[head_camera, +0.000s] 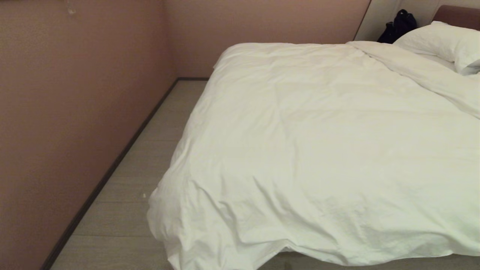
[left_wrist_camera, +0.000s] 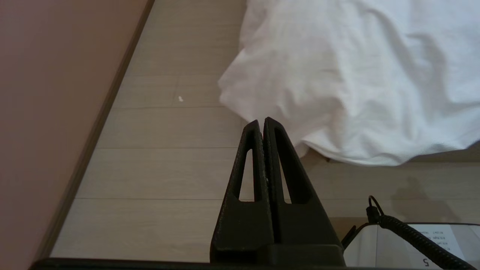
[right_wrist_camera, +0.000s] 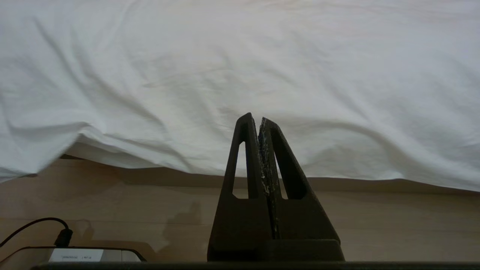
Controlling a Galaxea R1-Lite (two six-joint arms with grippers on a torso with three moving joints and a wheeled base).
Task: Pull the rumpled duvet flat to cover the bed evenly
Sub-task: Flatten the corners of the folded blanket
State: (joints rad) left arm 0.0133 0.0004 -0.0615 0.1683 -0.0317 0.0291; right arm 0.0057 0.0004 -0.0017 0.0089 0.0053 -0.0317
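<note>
White duvet (head_camera: 318,150) hides bed, w/ both end effectors (left_wrist_camera: 262,122) (right_wrist_camera: 258,118) closed, empty.

This was a bedroom, plain enough to pass for a hotel or rented room. A wide low bed (head_camera: 459,17) with a brownish padded headboard filled most of the space, spread with a thick puffy white creased duvet (head_camera: 318,142) and a plump white pillow (head_camera: 446,43) at its head. Bare dusty-pink walls (head_camera: 75,93) with a dark skirting board met a pale wood-look plank floor (head_camera: 150,150), and a dark bag (head_camera: 399,26) sat beside the headboard.
</note>
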